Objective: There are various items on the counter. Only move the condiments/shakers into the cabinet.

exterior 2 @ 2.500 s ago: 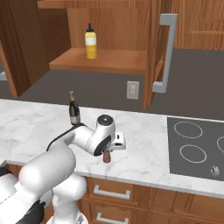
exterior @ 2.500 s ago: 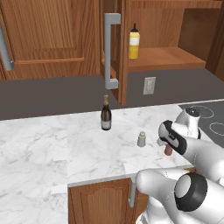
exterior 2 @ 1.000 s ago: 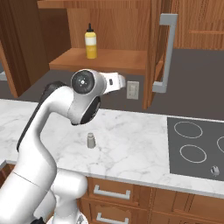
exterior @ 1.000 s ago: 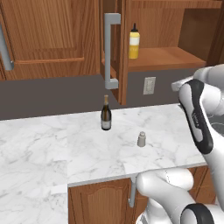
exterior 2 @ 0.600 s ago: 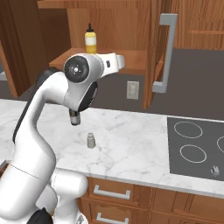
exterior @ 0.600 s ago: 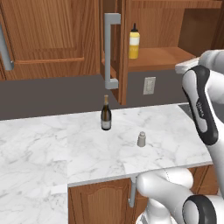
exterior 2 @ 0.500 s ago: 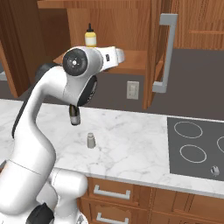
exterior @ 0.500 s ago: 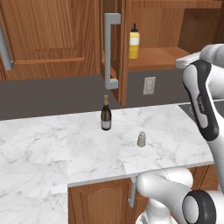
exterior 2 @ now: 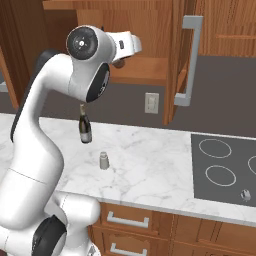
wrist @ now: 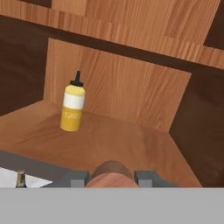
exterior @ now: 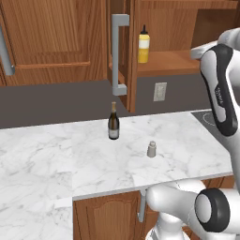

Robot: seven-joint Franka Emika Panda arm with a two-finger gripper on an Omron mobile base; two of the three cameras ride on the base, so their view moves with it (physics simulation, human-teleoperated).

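My gripper (wrist: 112, 179) is shut on the small brown shaker (wrist: 111, 169), held just in front of the open cabinet's inner shelf (wrist: 122, 140). On that shelf, left of the shaker, stands the yellow squeeze bottle (wrist: 73, 109) (exterior: 144, 44). The right base view has my hand raised at shelf height with the gripper (exterior 2: 120, 61) reaching toward the shelf. Down on the marble counter (exterior: 56, 159) stand the small grey shaker (exterior: 151, 149) (exterior 2: 103, 160) and the dark wine bottle (exterior: 113, 123) (exterior 2: 85, 127).
The cabinet door hangs open, and its long grey bar handle (exterior: 119, 54) (exterior 2: 189, 60) juts out beside the shelf. A black stovetop (exterior 2: 225, 170) lies at the counter's right end. A wall outlet (exterior: 160, 91) sits under the shelf.
The arm has lifted the brown shaker off the counter and carried it up to the cabinet shelf. The grey shaker, wine bottle and yellow bottle have stayed put.
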